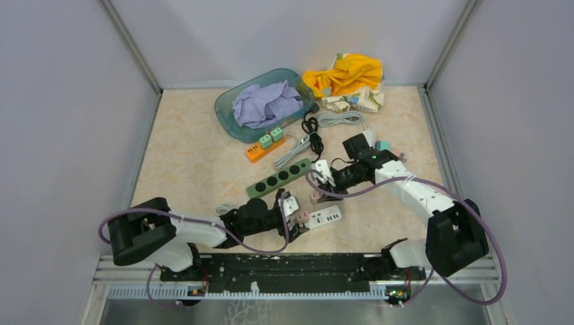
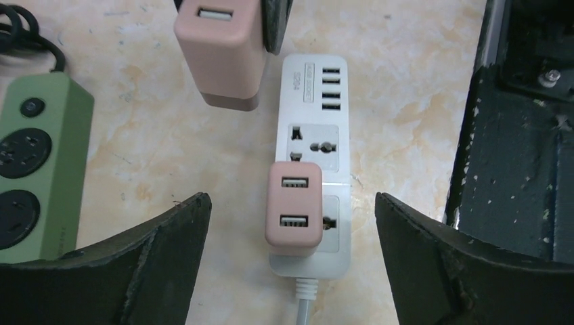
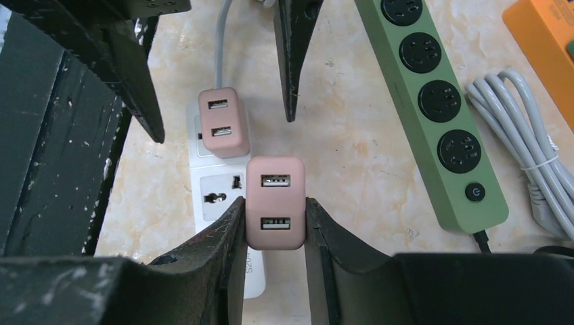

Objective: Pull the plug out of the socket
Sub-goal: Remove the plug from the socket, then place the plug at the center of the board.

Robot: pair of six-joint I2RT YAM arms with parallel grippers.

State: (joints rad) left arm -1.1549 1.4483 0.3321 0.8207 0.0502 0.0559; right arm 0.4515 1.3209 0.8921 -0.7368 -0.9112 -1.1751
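A white power strip [image 1: 326,217] lies near the table's front. One pink USB plug [image 2: 293,208] sits in the strip's socket nearest the cable end; it also shows in the right wrist view [image 3: 222,122]. My left gripper [image 2: 291,200] is open, its jaws wide on either side of that plug and not touching it. My right gripper [image 3: 274,210] is shut on a second pink USB plug [image 3: 275,196] and holds it above the strip [image 3: 216,183], clear of the sockets. That held plug also shows in the left wrist view [image 2: 222,51].
A green power strip [image 1: 279,177] lies just behind the white one. An orange strip [image 1: 265,147], a coiled grey cable [image 1: 342,118] and a black cable [image 1: 313,132] lie further back. A teal bin [image 1: 227,115] with purple cloth and a yellow cloth [image 1: 345,74] are at the rear.
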